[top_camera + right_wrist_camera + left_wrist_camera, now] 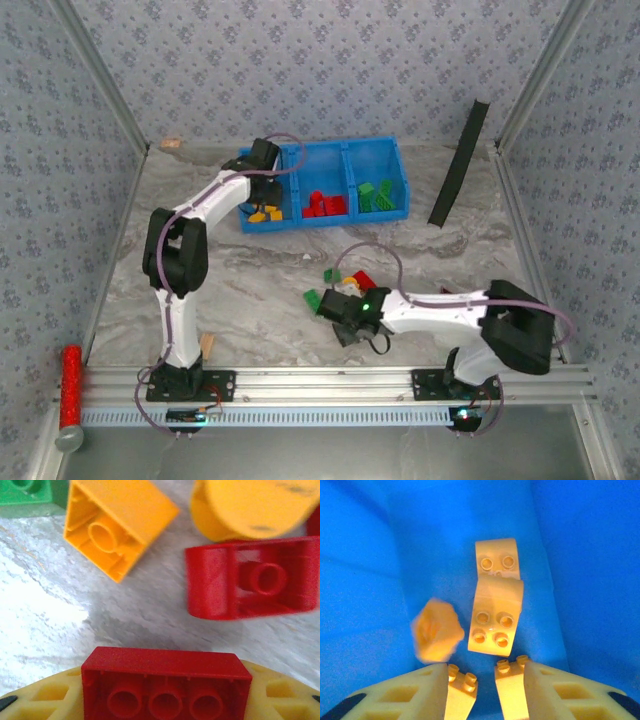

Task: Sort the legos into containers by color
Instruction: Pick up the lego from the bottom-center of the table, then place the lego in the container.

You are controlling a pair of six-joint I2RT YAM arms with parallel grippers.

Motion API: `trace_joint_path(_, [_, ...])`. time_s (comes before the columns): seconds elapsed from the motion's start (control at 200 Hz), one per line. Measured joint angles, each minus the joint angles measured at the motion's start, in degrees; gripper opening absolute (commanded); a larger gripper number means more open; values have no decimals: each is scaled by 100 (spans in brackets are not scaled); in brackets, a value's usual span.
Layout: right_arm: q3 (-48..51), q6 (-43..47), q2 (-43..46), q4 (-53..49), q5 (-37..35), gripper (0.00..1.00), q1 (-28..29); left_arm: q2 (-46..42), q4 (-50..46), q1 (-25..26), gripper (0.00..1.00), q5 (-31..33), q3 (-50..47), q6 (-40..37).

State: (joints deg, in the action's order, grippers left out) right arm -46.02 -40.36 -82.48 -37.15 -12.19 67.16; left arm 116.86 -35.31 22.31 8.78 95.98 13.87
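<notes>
One red lego (pixel 166 672) in right hand (pixel 165 702)

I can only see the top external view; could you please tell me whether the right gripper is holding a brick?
Observer: Yes, the right gripper is shut on a red brick, hollow side toward its camera.
Operator: What lies just ahead of it?
Observer: A second red brick, an orange brick and a round yellow piece, on the table.
Operator: Is the left gripper carrying anything?
Observer: No, the left gripper is open over the blue compartment; a blurred brick is clear of its fingers, near the yellow bricks lying inside.
</notes>
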Motion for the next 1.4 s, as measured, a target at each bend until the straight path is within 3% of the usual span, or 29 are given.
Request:
trace_joint_path(0.28, [-195,658,1491,-505,127,40,-1266,-33,-63,-24,51,-59,-4,7])
trace_joint_path(0.495, [-990,1550,1534,-669,323,39,-2533,-704,-92,-17,54,-372,-267,76])
trace_joint_path(0.665, [-2841,2483,457,-691,358,38,-2992,-1574,-94,208,55,-638,-682,184])
trace_joint_path(0.83, [-4000,3215,-514,-247,352,37,-3121,-2229,-66,852,55,-730,-1416,369])
trace_joint_path(1.084, [-5298,3788,-2144,319,448,36,-3254,-2973,330,1823,56,-1088,-3418,1864])
trace_joint_path(1.254, [-6122,3853,-3309,455,629,35,-3375,-3359,529,2441,56,-1067,-3912,2741])
trace_joint_path(1.404, [-6848,3875,-4207,426,756,35,-3425,-3681,699,2688,56,-981,-4192,3257])
